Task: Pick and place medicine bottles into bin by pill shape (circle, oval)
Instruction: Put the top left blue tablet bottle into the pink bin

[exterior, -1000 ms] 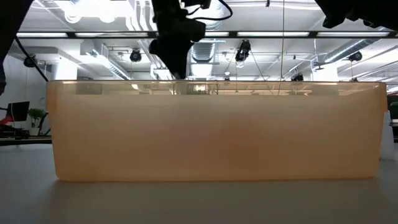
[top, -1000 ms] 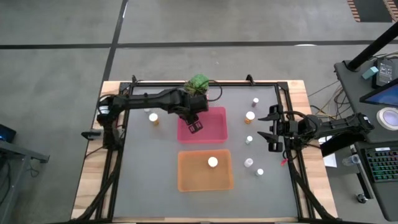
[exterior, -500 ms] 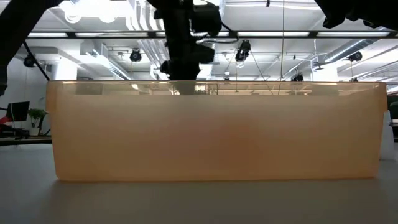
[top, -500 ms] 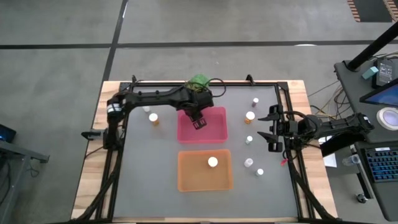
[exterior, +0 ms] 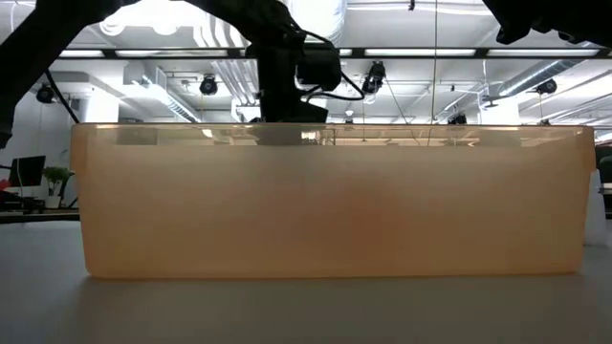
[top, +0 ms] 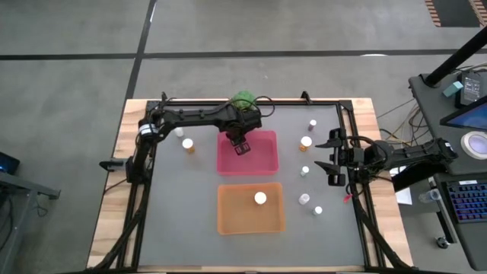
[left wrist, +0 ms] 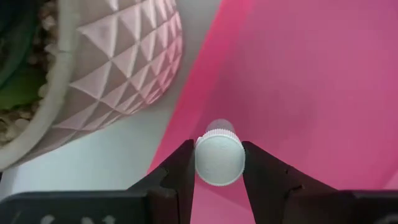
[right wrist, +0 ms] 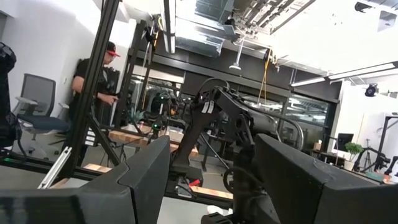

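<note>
My left gripper (top: pixel 241 145) is shut on a white-capped medicine bottle (left wrist: pixel 219 160) and hangs over the pink tray (top: pixel 262 160). One white-capped bottle (top: pixel 260 198) stands in the orange tray (top: pixel 232 217). Other bottles stand on the table: two by the left arm (top: pixel 188 144) and several at the right (top: pixel 306 142). My right gripper (top: pixel 332 160) waits open at the table's right edge, pointing up into the room. In the low view the orange tray's wall (exterior: pixel 335 201) hides the table, and the left arm (exterior: pixel 287 67) and part of the right gripper show above it. My left gripper pinches the bottle at its round white cap (left wrist: pixel 205 163), one finger (left wrist: pixel 184 163) on each side. The fingers come from above, pointing down. The bottle stands upright below them over the pink tray's floor, near its far wall; whether its base touches the floor I cannot tell.
A green plant in a faceted pale pot (left wrist: pixel 112 68) stands right behind the middle of the pink tray's far wall, close to my left gripper (left wrist: pixel 219 155). Black frame rails (top: pixel 141 190) run along the table's left and right sides. A person (right wrist: pixel 93 81) stands in the room beyond.
My left gripper has gone down toward the pink tray with the bottle still between its fingers. It has also drifted a little toward the table's far edge. The right arm has kept still.
</note>
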You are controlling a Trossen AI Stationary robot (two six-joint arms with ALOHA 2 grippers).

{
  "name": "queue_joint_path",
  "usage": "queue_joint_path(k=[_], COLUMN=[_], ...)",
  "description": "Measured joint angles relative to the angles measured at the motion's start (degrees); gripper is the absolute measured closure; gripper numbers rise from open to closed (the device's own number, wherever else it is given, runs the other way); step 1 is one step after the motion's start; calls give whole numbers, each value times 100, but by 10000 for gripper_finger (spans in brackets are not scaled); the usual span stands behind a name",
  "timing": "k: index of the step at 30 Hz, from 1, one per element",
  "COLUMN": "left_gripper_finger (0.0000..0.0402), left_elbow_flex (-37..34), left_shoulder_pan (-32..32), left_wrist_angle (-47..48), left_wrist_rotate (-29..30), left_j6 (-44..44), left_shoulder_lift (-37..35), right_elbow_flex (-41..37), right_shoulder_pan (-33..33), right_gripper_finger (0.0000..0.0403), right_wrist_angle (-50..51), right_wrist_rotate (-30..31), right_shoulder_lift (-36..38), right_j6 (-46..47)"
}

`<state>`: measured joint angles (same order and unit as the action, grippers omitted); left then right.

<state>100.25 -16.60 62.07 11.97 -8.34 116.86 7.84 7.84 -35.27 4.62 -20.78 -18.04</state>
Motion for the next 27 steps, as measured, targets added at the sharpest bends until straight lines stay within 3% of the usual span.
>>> queue_joint_path(k=[12, 27], left_gripper_finger=[306, 306], left_elbow_flex=[-416, -435], left_shoulder_pan=[-55, -64], left_wrist_angle=[-60, -58], left_wrist_rotate=[20, 76], left_j6=[-31, -435], left_shoulder_lift=[-52, -52], right_elbow_flex=[0, 0], right_shoulder_pan=[1, 0], right_gripper_finger=[174, 174], right_wrist_angle=[32, 42], right_wrist_rotate=[1, 1], right_shoulder_lift=[0, 0], right_j6=[2, 2])
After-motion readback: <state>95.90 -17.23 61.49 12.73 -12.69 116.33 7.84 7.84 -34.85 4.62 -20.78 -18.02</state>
